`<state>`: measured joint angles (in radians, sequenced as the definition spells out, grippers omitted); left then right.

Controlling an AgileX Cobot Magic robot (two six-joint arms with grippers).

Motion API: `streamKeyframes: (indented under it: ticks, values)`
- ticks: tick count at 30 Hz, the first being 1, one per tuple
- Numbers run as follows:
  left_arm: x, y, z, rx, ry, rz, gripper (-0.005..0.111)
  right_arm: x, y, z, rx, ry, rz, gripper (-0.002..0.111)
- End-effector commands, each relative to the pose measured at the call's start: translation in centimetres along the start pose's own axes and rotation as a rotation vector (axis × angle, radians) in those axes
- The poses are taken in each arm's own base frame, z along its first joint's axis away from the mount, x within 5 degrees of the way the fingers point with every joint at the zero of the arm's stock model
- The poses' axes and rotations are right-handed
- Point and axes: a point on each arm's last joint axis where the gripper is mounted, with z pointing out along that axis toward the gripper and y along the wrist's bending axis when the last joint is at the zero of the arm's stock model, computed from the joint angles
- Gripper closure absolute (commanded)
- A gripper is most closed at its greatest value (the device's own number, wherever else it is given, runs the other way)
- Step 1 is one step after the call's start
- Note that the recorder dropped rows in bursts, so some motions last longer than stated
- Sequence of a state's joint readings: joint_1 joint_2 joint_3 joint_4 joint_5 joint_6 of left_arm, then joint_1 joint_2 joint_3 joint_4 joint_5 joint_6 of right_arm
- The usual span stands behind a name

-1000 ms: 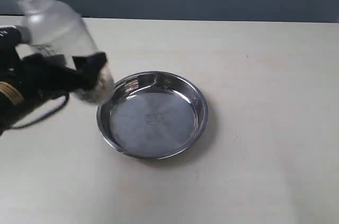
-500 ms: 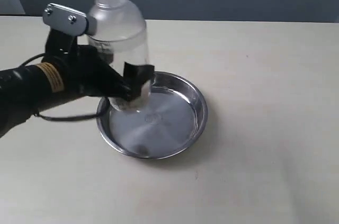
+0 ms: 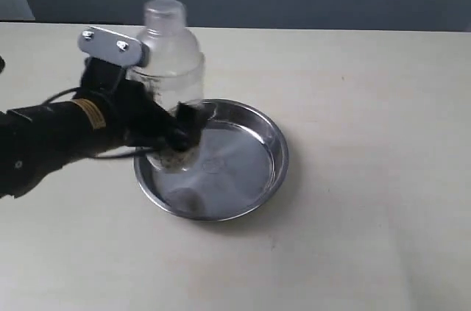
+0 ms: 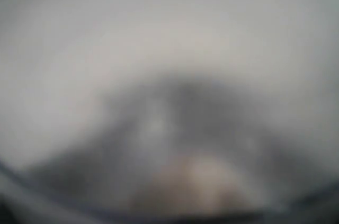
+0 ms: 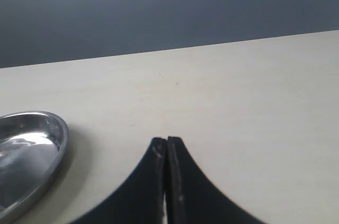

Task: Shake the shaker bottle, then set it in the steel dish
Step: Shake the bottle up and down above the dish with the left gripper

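The clear shaker bottle (image 3: 171, 61) stands upright over the left part of the steel dish (image 3: 254, 131), small brown beads at its base; whether its base touches the dish floor I cannot tell. My left gripper (image 3: 173, 134) reaches in from the left and is shut on the bottle's lower body. The left wrist view is a grey blur filled by the shaker bottle (image 4: 175, 128) pressed close to the lens. My right gripper (image 5: 167, 142) is shut with nothing in it, hanging above bare table, the steel dish (image 5: 37, 139) off to one side. It is out of the exterior view.
The beige table (image 3: 368, 179) spreads around the dish, with a dark wall behind its far edge. A black cable hangs along the left arm.
The left gripper carried the bottle from tilted and high at the far left to upright over the dish, then lowered it toward the dish's left part.
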<state>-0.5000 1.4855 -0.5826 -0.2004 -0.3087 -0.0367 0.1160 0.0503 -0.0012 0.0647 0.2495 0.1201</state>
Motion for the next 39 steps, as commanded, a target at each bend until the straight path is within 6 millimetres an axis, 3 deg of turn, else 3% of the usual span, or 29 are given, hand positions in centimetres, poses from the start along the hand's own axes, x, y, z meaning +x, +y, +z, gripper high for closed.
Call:
streamKeyframes:
  ticks: [1,3,5,6,7,8,9,11,12,15,16,18,19,20,21,22,23,25,26,28,29,30,31,32,33,34,35,38,39]
  values:
    - [-0.1,-4.1,-1.3,0.214,-0.010,0.442,0.106,-0.1,0.0,0.0,-0.002,-0.007,-0.006,0.109]
    - [-1.2,-2.4,-1.1,0.108,-0.077,0.191,0.106,-0.1,0.0,0.0,-0.002,-0.007,-0.006,0.109]
    - [-2.1,0.5,-0.7,-0.072,-0.152,-0.242,0.106,-0.1,0.0,0.0,-0.002,-0.007,-0.006,0.109]
    - [-2.2,-0.5,-0.8,-0.022,-0.114,-0.153,0.106,-0.1,0.0,0.0,-0.001,-0.007,-0.008,0.109]
    - [-2.0,-2.9,-1.2,0.112,-0.065,0.194,0.106,-0.1,0.0,0.0,-0.002,-0.009,-0.007,0.109]
    - [-1.7,-4.1,-1.6,0.176,-0.042,0.375,0.106,-0.1,0.0,0.0,-0.002,-0.009,-0.007,0.109]
    - [-1.8,-4.3,-1.7,0.188,-0.056,0.398,0.106,-0.1,0.0,0.0,-0.002,-0.009,-0.007,0.109]
    - [-2.7,-1.1,-0.9,0.026,-0.118,-0.027,0.106,-0.1,0.0,0.0,-0.002,-0.009,-0.007,0.109]
    - [-2.8,-0.5,-0.7,-0.012,-0.114,-0.171,0.106,-0.1,0.0,0.0,-0.002,-0.009,-0.007,0.109]
    - [-2.0,-4.7,-1.7,0.185,-0.004,0.423,0.106,-0.1,0.0,0.0,-0.002,-0.009,-0.007,0.109]
    - [-2.1,-4.5,-1.7,0.184,-0.028,0.406,0.106,-0.1,0.0,0.0,-0.002,-0.009,-0.007,0.109]
    - [-3.1,-1.5,-1.0,0.048,-0.104,-0.022,0.106,-0.1,0.0,0.0,-0.002,-0.009,-0.007,0.109]
    - [-3.2,-1.4,-0.9,0.030,-0.092,-0.136,0.106,-0.1,0.0,0.0,-0.002,-0.009,-0.007,0.109]
    - [-3.0,-2.5,-1.1,0.079,-0.061,0.006,0.106,-0.1,0.0,0.0,-0.002,-0.009,-0.007,0.109]
    - [-2.4,-4.6,-1.6,0.172,-0.015,0.310,0.106,-0.1,0.0,0.0,-0.002,-0.009,-0.007,0.109]
    - [-1.8,-5.8,-2.0,0.231,-0.001,0.504,0.106,-0.1,0.0,0.0,-0.002,-0.009,-0.007,0.109]
    - [-1.8,-5.5,-1.9,0.222,-0.009,0.477,0.106,-0.1,0.0,0.0,-0.002,-0.009,-0.007,0.109]
    - [-2.8,-2.1,-1.0,0.075,-0.057,-0.012,0.106,-0.1,0.0,0.0,-0.002,-0.009,-0.007,0.109]
    - [-2.9,-2.0,-0.9,0.061,-0.053,-0.098,0.106,0.0,0.0,0.0,-0.002,-0.006,-0.006,0.109]
    - [-2.3,-4.5,-1.7,0.178,-0.032,0.335,0.106,0.0,0.0,0.0,-0.002,-0.006,-0.006,0.109]
    - [-2.2,-4.8,-1.9,0.195,-0.039,0.403,0.106,-0.1,0.0,0.0,-0.002,-0.008,-0.006,0.109]
    - [-2.6,-3.8,-1.7,0.158,-0.061,0.294,0.106,-0.1,0.0,0.0,-0.002,-0.008,-0.006,0.109]
    - [-3.2,-1.7,-1.2,0.061,-0.083,0.014,0.106,-0.1,0.0,0.0,-0.002,-0.008,-0.006,0.109]
    - [-3.2,-1.1,-1.2,0.028,-0.077,-0.101,0.106,-0.1,0.0,0.0,-0.002,-0.008,-0.006,0.109]
    - [-3.1,-2.0,-1.4,0.066,-0.050,0.025,0.106,-0.1,0.0,0.0,-0.002,-0.008,-0.006,0.109]
    - [-2.5,-3.7,-1.8,0.138,-0.006,0.306,0.106,-0.1,0.0,0.0,-0.002,-0.008,-0.006,0.109]
    - [-1.9,-4.6,-2.2,0.184,0.013,0.476,0.106,-0.1,0.0,0.0,-0.002,-0.008,-0.006,0.109]
    - [-2.9,-3.0,-1.8,0.117,-0.066,0.126,0.106,-0.1,0.0,0.0,-0.002,-0.008,-0.006,0.109]
    - [-3.2,-2.9,-1.8,0.112,-0.097,0.101,0.106,-0.1,0.0,0.0,-0.001,-0.008,-0.010,0.109]
